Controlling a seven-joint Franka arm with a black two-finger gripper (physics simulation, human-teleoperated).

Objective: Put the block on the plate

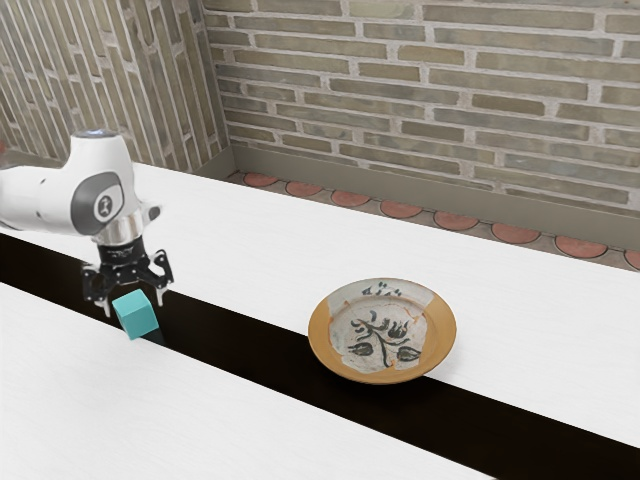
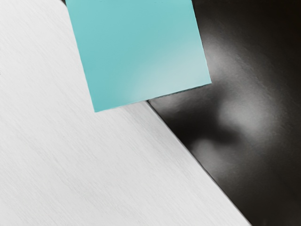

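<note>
The black gripper (image 1: 134, 304) points down at the exterior view's left, its two fingers spread wide and open. Just below it, partly overlapping the space between the fingertips, is the teal block (image 1: 137, 315); neither finger can be seen pressing on it. In the wrist view the block (image 2: 141, 52) shows a flat teal face above the border of white surface and dark strip. A round plate (image 1: 382, 332) with a tan rim and a painted floral centre lies well away toward the exterior view's right, with no block on it.
The white table (image 1: 240, 400) is crossed by a long black strip (image 1: 255, 355), which runs under part of the plate. Behind the table stands a brick wall (image 1: 430, 100), with round reddish floor tiles (image 1: 400, 210) along its foot.
</note>
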